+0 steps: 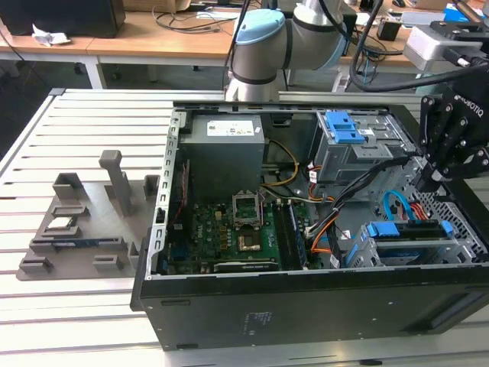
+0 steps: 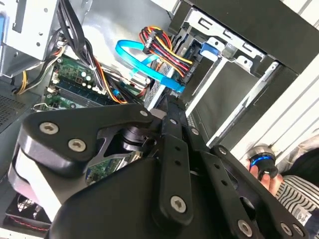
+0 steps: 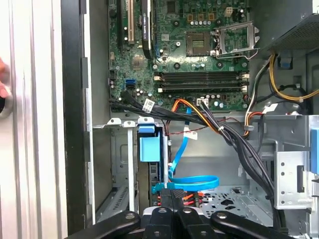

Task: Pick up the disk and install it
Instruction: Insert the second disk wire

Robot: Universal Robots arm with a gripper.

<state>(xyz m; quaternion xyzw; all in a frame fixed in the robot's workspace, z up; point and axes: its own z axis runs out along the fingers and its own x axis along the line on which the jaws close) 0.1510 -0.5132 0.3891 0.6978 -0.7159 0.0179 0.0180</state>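
Note:
The disk (image 1: 406, 231) lies flat in the lower drive cage (image 1: 458, 246) at the front corner of the open computer case, on the exterior view's right. Its bright blue frame shows along the top. In the first wrist view the disk's blue end (image 3: 149, 144) sits in the cage slot. The black gripper (image 1: 426, 183) hangs just above and behind the cage. Its fingers are pressed together and hold nothing, as seen in both wrist views (image 3: 172, 193) (image 2: 172, 104).
A blue data cable (image 3: 192, 181) and black and orange wire bundles (image 3: 224, 132) run beside the gripper. A blue-topped drive cage (image 1: 348, 130), the power supply (image 1: 225, 145) and the motherboard (image 1: 229, 229) fill the case. A grey fixture plate (image 1: 76, 229) lies on the exterior view's left. A person's hand (image 2: 266, 179) holds a button.

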